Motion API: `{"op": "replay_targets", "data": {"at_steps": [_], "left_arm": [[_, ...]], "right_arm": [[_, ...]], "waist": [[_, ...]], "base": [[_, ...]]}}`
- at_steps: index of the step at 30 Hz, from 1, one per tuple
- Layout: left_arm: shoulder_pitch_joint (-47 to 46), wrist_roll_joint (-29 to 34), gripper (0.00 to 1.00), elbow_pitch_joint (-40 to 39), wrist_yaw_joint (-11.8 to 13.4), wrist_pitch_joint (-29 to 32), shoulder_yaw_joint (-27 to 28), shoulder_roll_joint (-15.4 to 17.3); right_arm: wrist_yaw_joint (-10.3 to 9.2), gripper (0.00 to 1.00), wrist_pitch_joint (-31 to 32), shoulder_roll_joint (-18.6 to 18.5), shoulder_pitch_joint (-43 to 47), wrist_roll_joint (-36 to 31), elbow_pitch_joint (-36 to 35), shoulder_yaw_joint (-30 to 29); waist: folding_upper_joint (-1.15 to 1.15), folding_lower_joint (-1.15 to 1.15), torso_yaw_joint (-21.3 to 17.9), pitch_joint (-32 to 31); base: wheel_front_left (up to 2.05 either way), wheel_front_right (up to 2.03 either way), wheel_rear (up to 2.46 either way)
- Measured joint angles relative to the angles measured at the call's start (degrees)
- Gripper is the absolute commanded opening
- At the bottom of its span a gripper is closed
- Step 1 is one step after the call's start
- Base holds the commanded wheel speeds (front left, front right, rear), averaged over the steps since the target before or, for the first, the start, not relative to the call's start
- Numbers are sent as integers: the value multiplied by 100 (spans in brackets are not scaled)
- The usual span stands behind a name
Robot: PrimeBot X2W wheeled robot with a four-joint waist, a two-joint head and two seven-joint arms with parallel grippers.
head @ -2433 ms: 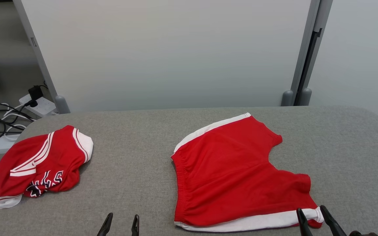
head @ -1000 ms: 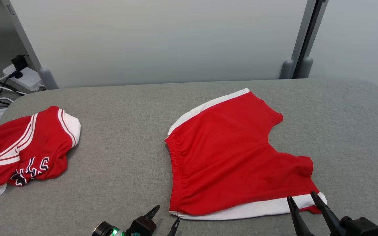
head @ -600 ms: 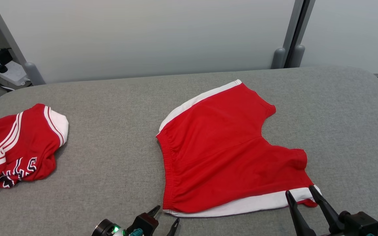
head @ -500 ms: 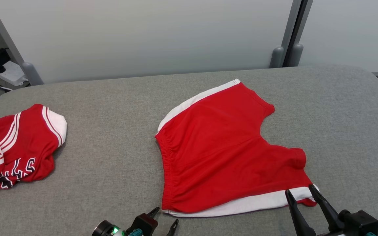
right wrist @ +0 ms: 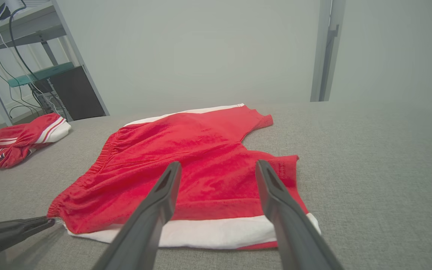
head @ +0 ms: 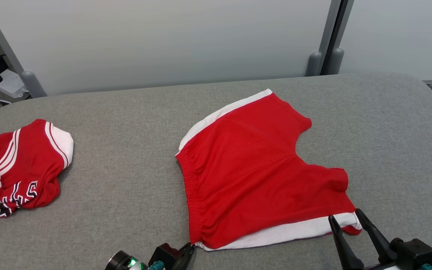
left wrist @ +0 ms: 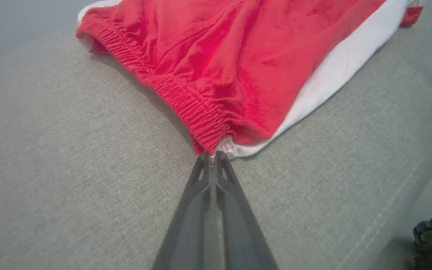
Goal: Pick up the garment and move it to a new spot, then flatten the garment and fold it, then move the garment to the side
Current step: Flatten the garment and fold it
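Note:
The garment (head: 261, 172) is a pair of red shorts with white trim, lying spread flat on the grey table (head: 126, 150). My left gripper (head: 190, 245) is at its near left corner. In the left wrist view the fingers are shut, with the left gripper (left wrist: 211, 155) pinching the waistband's end of the garment (left wrist: 238, 56). My right gripper (head: 345, 215) stands open over the white hem at the near right corner. In the right wrist view the right gripper (right wrist: 219, 165) straddles that hem of the garment (right wrist: 201, 157) with nothing gripped, and the left gripper (right wrist: 49, 222) shows at the lower left.
A crumpled red and white jersey (head: 17, 168) lies at the table's far left, also visible as the jersey (right wrist: 17, 140). Pale wall panels stand behind the table. A power strip (head: 2, 80) with cables lies on the floor at the left. The table's near edge runs close behind both grippers.
My left gripper has moved down and right to the shorts' near left corner and closed on it. The right gripper stays open at the hem. The head camera has drifted slightly.

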Motion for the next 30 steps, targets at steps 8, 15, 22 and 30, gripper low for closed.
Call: {"op": "replay_targets", "data": {"at_steps": [8,15,22,30], "left_arm": [[5,-109,0,-169,-1,0,-41,-1],[168,-267,0,-576,-8,0,62,152],[250,-301,0,-586,-8,0,105,248],[246,-300,0,-582,-8,0,120,243]], "right_arm": [[0,100,0,16,-16,261,288,-220],[0,100,0,130,-374,588,1292,-622],[0,88,0,140,-804,912,2399,-602],[0,36,0,110,-1038,1362,3061,-110]], "waist": [[0,0,88,13],[0,0,235,40],[0,0,378,52],[0,0,411,84]], "base": [[0,0,0],[0,0,0],[0,0,0],[0,0,0]]}}
